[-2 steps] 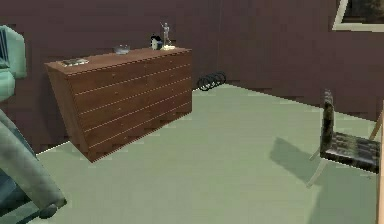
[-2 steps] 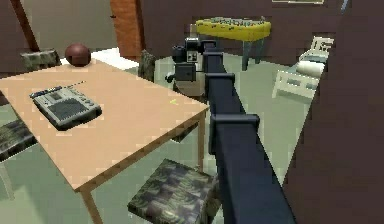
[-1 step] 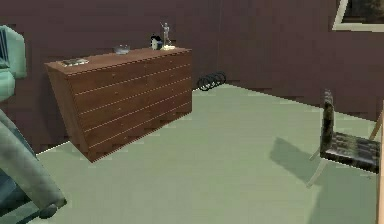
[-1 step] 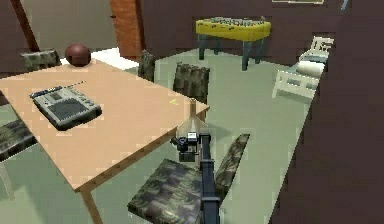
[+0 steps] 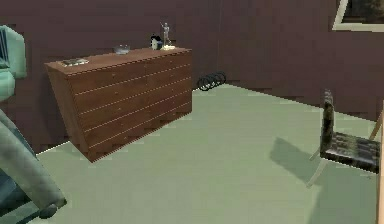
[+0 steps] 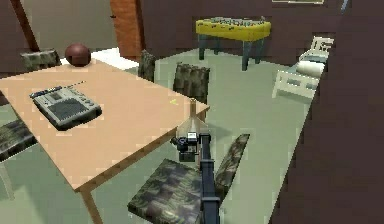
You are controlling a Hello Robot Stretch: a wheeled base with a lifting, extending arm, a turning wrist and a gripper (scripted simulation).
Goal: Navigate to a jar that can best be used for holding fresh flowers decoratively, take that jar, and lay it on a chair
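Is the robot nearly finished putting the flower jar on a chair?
Looks done: the robot stands by a table with chairs around it. In hand: the gripper shows near a patterned chair, with a small pale thing at its far end by the table's edge; I cannot tell whether it holds it. Left: nothing lies on that chair's seat yet.

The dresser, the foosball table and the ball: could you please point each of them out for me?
dresser (image 5: 130,95), forward view, middle of its drawer front.
foosball table (image 6: 232,28), arm side view, its yellow side panel.
ball (image 6: 78,52), arm side view, centre of the dark red ball.
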